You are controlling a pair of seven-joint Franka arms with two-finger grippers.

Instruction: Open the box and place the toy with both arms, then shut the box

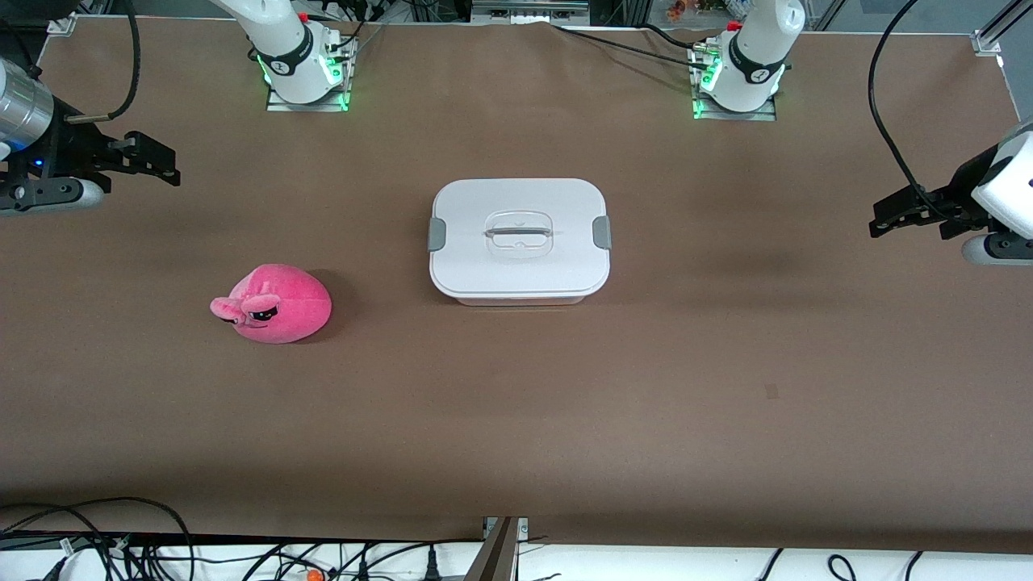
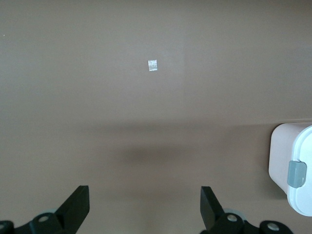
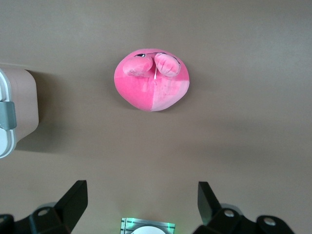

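Well, nothing has begun, as far as I can judge. The right gripper (image 1: 165,165) hangs over bare bench (image 1: 516,420) at the right arm's end, its fingers (image 3: 73,200) spread wide and holding nothing. Next along, the pink plush toy (image 1: 274,305) lies on the bench, well apart from the box (image 1: 519,240) and a little nearer the front camera. The box sits mid-bench, its white lid (image 1: 519,234) on and both grey end clips (image 1: 437,234) down. The left gripper (image 1: 892,216) hovers over the left arm's end, fingers (image 2: 75,207) likewise open and empty. Opening, placing and closing all remain.
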